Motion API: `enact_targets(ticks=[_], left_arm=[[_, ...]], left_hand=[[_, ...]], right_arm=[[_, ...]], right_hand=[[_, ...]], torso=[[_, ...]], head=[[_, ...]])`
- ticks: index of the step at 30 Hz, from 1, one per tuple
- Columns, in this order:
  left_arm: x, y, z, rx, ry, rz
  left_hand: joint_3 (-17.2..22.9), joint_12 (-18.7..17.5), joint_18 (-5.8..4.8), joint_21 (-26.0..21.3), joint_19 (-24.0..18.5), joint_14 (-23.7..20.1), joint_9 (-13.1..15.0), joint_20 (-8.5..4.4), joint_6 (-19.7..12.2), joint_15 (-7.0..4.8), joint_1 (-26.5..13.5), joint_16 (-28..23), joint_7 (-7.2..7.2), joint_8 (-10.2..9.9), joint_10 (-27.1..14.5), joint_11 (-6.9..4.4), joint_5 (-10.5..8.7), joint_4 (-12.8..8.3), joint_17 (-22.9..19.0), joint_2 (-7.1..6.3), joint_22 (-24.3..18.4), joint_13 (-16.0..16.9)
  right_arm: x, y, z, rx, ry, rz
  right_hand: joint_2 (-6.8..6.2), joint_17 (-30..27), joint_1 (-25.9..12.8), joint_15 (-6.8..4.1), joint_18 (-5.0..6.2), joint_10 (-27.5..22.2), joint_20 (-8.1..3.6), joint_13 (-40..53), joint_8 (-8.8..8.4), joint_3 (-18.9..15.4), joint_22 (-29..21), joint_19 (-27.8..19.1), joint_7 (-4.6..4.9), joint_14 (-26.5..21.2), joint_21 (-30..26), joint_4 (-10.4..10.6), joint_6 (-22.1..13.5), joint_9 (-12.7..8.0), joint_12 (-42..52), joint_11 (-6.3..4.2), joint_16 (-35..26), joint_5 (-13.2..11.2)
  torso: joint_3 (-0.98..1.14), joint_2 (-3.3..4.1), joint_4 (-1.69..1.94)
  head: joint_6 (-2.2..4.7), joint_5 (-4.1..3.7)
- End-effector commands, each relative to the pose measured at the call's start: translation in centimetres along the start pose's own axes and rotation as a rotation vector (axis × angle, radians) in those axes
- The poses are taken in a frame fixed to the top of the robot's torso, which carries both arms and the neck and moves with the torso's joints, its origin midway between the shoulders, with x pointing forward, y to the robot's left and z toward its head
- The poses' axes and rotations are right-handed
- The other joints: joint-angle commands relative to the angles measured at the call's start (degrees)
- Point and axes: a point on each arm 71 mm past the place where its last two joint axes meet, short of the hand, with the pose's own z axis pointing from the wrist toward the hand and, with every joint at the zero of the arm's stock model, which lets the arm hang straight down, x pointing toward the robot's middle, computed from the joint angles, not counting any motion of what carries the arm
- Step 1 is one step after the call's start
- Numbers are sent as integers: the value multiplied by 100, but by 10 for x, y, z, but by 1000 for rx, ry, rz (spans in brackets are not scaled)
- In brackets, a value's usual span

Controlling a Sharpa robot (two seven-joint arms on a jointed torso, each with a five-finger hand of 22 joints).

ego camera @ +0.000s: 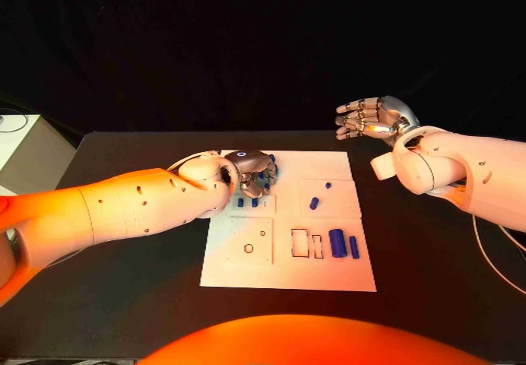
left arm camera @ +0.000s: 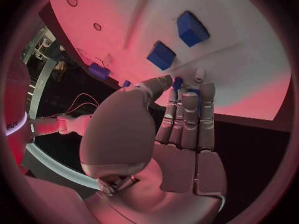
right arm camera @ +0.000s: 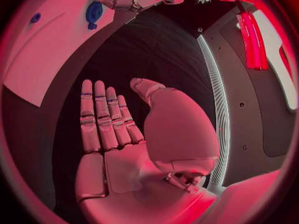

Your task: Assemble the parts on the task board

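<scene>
On the black counter, head view: white board sits mid-counter w/ blue parts on it – a small piece in the upper-right outlined square, two cylinders at lower right, two small blocks just under the left hand. That hand hangs over the board's upper-left corner, fingers pointing down at it. Right hand is up off the board, beyond its far right corner, fingers loosely curled, nothing in them.

Left wrist view: fingers lie close together, tips at the board edge; a bit of blue shows at the tips, but can't tell if it's pinched or just behind.

Right wrist view: fingers straight, apart from thumb, empty.

Risk: if the left grip is shallow, the part may slip or tilt; the tips could also nudge the nearby blocks.
</scene>
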Motion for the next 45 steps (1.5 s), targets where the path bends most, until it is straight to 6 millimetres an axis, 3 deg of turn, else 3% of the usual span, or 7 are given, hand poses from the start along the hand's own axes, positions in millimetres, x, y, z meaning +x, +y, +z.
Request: enact_targets(ticks=[1, 33, 37, 45], left_arm=[[0, -1, 1, -2, 11, 14], [5, 3, 4, -30, 108, -14], [4, 4, 5, -28, 97, -14], [4, 5, 5, -29, 95, -14]], left_hand=[[54, 43, -2, 32, 50, 38, -16, -1, 34, 2, 35, 52, 6, 4, 62, -7, -20, -5, 7, 78, 22, 10], [191, 125, -72, 347, 352, 256, -94, -15, 144, -26, 118, 310, 45, -37, 220, -38, -24, -94, 216, 144, 397, -1], [235, 156, -119, 537, 571, 496, -87, -58, 322, -85, 133, 485, 25, 6, 417, -110, -24, -138, 474, 183, 638, 0], [278, 121, -184, 750, 832, 715, -92, -97, 377, -125, 159, 637, 15, -18, 538, -149, -26, -193, 735, 211, 919, -16]], right_arm=[[1, 1, 0, -10, 9, 5], [2, 1, 0, -7, 13, 6], [2, 1, 0, -7, 13, 6], [1, 1, -1, -10, 8, 5]], right_hand=[[38, -9, 6, 6, 33, 43, 16, -5, -20, 9, -5, 10, 380, 39, 2, -36, 37, -7, 28, -9, -12, -12], [51, -19, -1, 6, 32, 50, 14, -23, -19, 12, -26, 17, 382, 47, 4, -35, 47, -8, 34, -9, -16, -13], [51, -19, -1, 6, 32, 50, 14, -23, -19, 12, -26, 17, 382, 47, 4, -35, 47, -8, 34, -9, -16, -13], [53, -21, -3, 5, 32, 52, 14, -27, -19, 12, -32, 20, 383, 50, 5, -35, 51, -8, 36, -9, -17, -13]], torso=[[2, 3, 0], [3, 2, 2], [-1, 2, -2], [-1, 3, -6]], head=[[-6, 0], [-39, 8], [-39, 2], [-39, -10]])
